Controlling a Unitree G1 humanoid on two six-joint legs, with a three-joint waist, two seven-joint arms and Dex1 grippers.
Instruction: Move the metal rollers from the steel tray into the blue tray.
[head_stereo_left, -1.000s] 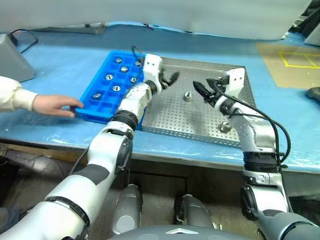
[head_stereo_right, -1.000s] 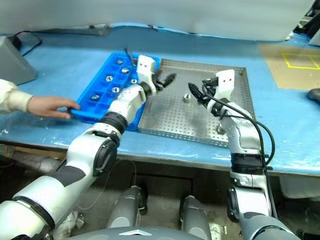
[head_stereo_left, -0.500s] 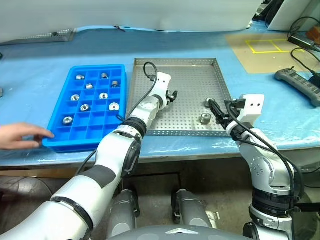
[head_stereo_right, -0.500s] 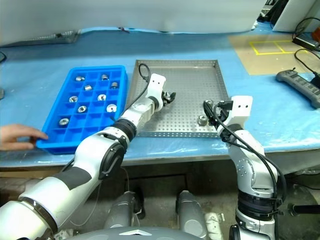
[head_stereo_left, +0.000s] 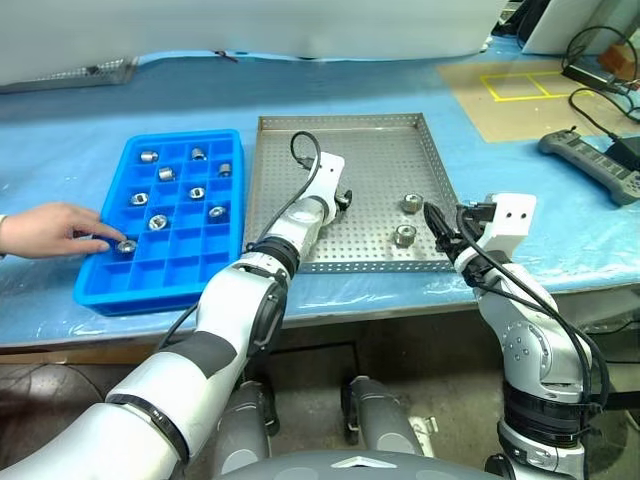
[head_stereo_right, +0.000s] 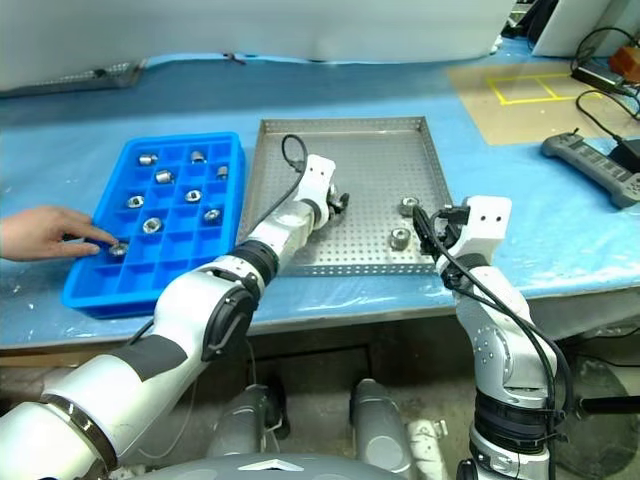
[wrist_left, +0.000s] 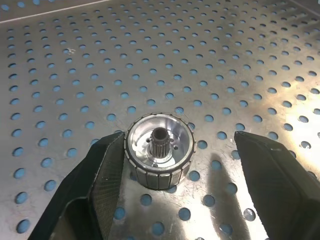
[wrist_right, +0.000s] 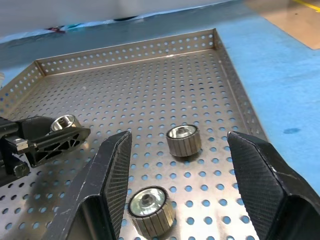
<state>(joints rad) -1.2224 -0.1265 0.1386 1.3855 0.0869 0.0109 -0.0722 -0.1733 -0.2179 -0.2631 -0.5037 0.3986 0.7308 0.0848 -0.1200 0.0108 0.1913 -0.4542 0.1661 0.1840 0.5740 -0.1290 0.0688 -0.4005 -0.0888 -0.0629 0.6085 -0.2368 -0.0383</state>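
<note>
Left hand (wrist_left: 172, 165): open, low over the steel tray (head_stereo_left: 385, 130), fingers either side of one roller (wrist_left: 159, 156), one finger touching it.
Right hand (wrist_right: 177, 187): open, empty, at the tray's near right corner.
Other rollers: two (head_stereo_left: 405, 235) in the steel tray near the right hand; several in the blue tray (head_stereo_left: 110, 290).
Person's hand (head_stereo_left: 50, 228): on the blue tray's left edge.

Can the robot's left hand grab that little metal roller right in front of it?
Probably yes. The left gripper is open, with the metal roller standing between its fingers on the steel tray; nothing blocks it.
</note>
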